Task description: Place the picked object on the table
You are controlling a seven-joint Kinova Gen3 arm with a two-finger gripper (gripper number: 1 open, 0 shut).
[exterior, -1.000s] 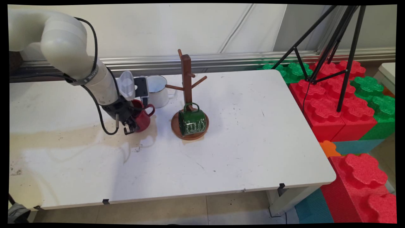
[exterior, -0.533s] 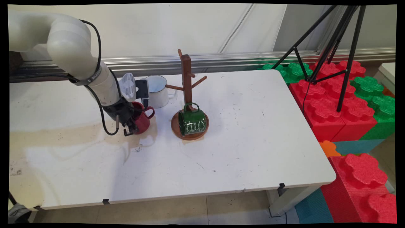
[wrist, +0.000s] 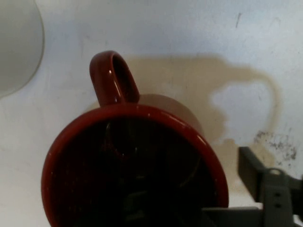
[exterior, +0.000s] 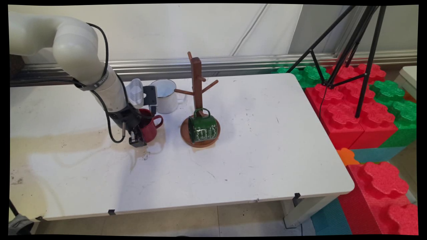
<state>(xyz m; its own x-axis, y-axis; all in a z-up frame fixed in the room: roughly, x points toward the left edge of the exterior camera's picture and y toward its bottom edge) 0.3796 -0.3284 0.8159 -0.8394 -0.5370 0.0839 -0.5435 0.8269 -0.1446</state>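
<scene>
Currently the red mug (exterior: 151, 128) stands upright on the white table (exterior: 267, 150), its wall between the fingers of the gripper (exterior: 137, 140). It is glossy dark red enamel with a rounded rim. In the hand view the mug (wrist: 132, 161) sits directly under the camera, mouth up, its loop handle (wrist: 113, 78) pointing away from the gripper.

The mug's inside is too dark for me to read. One finger (wrist: 253, 172) shows outside the mug wall, with a strip of table between it and the rim. The other finger I cannot make out. In the main view the wrist covers the mug's near left side.

I read the gripper as open, with nothing clamped. It points steeply down, fingertips almost at the table, the forearm slanting up and away to the shoulder.

A white enamel mug (exterior: 165, 96) stands just beyond the gripper, near the red one. Further out on the handle side is a wooden mug tree (exterior: 196, 86) with a green mug (exterior: 202, 128) lying on its base
</scene>
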